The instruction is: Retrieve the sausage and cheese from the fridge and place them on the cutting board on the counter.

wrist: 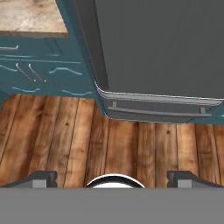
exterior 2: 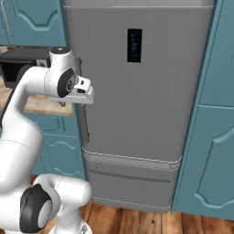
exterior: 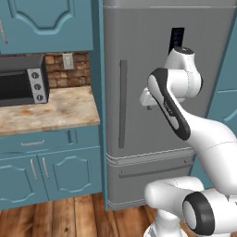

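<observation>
Hand wide open, empty, before the closed fridge; toaster oven left.

A black toaster oven sits on a marbled side counter over teal cabinets.

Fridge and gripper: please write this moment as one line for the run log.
fridge: door shut | handle: untouched | gripper: open, holding nothing, pointing at wooden floor | sausage, cheese: not yet retrieved
</observation>
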{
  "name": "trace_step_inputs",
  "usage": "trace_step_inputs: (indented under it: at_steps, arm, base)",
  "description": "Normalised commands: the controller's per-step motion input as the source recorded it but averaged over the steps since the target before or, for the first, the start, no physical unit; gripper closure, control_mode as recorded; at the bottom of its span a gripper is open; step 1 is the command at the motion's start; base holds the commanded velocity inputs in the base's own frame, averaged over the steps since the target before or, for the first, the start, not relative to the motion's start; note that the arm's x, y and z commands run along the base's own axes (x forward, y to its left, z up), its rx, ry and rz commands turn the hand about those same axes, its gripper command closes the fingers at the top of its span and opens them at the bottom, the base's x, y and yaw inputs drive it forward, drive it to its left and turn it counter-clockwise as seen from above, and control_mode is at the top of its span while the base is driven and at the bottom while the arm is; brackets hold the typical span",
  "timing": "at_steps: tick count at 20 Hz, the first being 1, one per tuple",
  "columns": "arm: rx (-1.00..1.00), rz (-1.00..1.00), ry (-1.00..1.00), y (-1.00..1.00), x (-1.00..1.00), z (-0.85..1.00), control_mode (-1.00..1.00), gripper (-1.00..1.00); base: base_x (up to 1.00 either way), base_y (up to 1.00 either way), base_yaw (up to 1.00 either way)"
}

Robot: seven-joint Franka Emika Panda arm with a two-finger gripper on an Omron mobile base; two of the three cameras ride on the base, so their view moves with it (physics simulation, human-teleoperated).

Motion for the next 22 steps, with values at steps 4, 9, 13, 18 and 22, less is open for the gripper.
trace_step_inputs:
  at_steps: [4, 9, 13, 18, 22]
  arm:
    - [0.0, 0.0, 0.0, 0.0, 0.0, 0.0, -1.0, -1.0]
    - [0.0, 0.0, 0.0, 0.0, 0.0, 0.0, -1.0, -1.0]
    - [0.01, 0.0, 0.0, 0.1, 0.0, -0.06, -1.0, -1.0]
    - [0.0, -0.11, -0.25, 0.45, 0.17, -0.32, -1.0, -1.0]
    - [0.0, -0.09, -0.3, 0.49, 0.4, -0.23, -1.0, -1.0]
  base:
    - [0.0, 0.0, 0.0]
    - [0.0, 0.0, 0.0]
    - [0.0, 0.0, 0.0]
    - [0.0, 0.0, 0.0]
    - [0.0, 0.0, 0.0]
